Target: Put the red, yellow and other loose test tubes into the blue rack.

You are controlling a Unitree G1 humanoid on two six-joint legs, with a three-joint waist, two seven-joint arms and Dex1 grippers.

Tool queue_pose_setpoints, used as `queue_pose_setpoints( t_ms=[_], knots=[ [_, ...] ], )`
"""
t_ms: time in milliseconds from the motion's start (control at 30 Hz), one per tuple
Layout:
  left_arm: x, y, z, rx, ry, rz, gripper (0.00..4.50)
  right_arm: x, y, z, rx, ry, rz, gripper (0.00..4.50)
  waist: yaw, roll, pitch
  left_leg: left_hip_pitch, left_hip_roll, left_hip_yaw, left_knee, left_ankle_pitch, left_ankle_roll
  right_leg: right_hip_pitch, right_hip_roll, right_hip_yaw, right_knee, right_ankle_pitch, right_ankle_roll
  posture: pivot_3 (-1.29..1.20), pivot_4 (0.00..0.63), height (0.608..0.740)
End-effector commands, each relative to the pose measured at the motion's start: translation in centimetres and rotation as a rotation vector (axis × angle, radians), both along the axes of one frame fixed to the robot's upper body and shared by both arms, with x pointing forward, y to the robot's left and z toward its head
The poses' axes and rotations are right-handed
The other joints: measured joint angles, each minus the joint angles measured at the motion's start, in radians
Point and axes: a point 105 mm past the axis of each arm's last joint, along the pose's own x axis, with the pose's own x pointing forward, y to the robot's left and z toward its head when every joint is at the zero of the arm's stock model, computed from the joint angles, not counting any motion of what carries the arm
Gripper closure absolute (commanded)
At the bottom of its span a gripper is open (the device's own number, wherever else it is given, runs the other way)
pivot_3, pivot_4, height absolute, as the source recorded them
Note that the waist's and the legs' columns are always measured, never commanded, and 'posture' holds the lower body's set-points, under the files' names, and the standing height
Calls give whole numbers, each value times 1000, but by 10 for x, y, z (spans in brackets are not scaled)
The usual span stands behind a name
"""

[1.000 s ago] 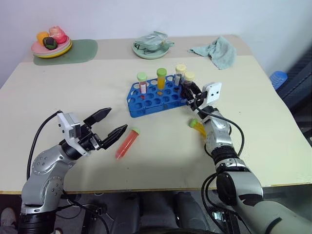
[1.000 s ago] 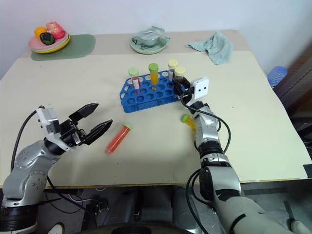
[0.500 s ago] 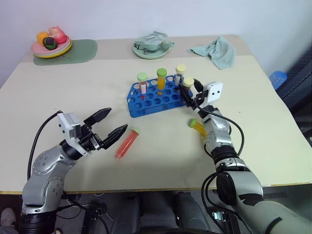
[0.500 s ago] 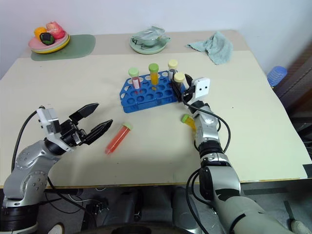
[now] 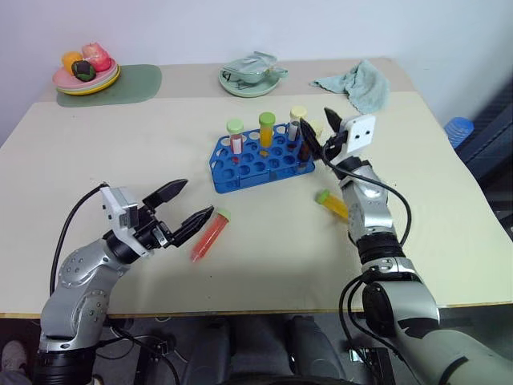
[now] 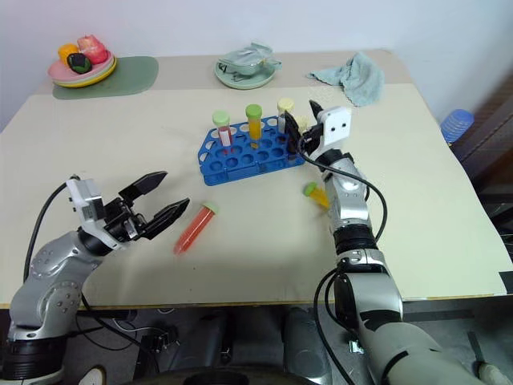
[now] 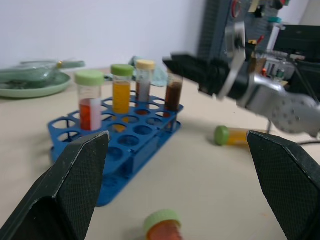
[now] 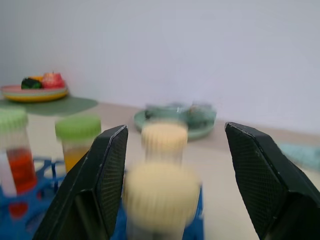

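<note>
A: Rack? Tubes in it?

B: Blue rack [image 5: 260, 163] near mid tabletop [image 5: 104, 160]. Held four upright tubes: red-liquid tube w/ green cap [image 5: 234, 138], orange tube w/ green cap [image 5: 265, 128], cream-capped tube [image 5: 297, 120] at back, dark-brown tube [image 7: 173, 93] at rack's right end.

A: Loose ones?

B: Two, both lying flat. Red tube w/ green cap [image 5: 209, 234] in front of rack, toward robot's left. Yellow tube w/ green cap [image 5: 332, 202] to right of rack front, apart from it.

A: Right hand?

B: Right hand [image 5: 317, 135] raised over rack's right end, fingers apart, gripping nothing. In right wrist view, cream cap of dark-brown tube [image 8: 161, 192] seen between and below fingers [image 8: 102, 172], no contact seen. Yellow tube lay on tabletop beside right forearm, untouched.

A: Left hand?

B: Left hand [image 5: 186, 204] well above tabletop at near left, fingers spread wide, empty. Tips pointed at red tube; fingers well above it, not touching. In left wrist view, red tube's cap [image 7: 162, 223] low between fingers [image 7: 75, 172].

A: Else on tabletop?

B: Far edge: plate of fruit [image 5: 86, 68] on green mat [image 5: 136, 83], pale-green dish w/ crumpled wrapper [image 5: 252, 74], teal cloth [image 5: 357, 83] at far right.
</note>
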Motion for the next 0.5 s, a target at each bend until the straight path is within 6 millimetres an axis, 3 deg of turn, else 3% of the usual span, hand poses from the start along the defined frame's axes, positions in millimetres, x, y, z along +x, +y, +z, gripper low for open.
queue_pose_setpoints(
  t_ms=[33,200,500],
  knots=[
    [-5,-7,6,10,-39,-51,0,-7,2,2,-54,44,33,1381,1,0,0,0,0,0,0,0,0,0,0,0,0,0,0,0,150,740],
    [-5,-13,5,12,-36,-102,0,-19,-3,-5,-116,157,76,1381,1,0,0,0,0,0,0,0,0,0,0,0,0,0,0,0,150,740],
    [-16,-22,-3,89,-21,-311,0,-51,-40,-10,-348,426,140,1381,3,0,0,-1,0,0,0,0,0,0,0,0,-1,0,0,0,150,740]
  ],
)
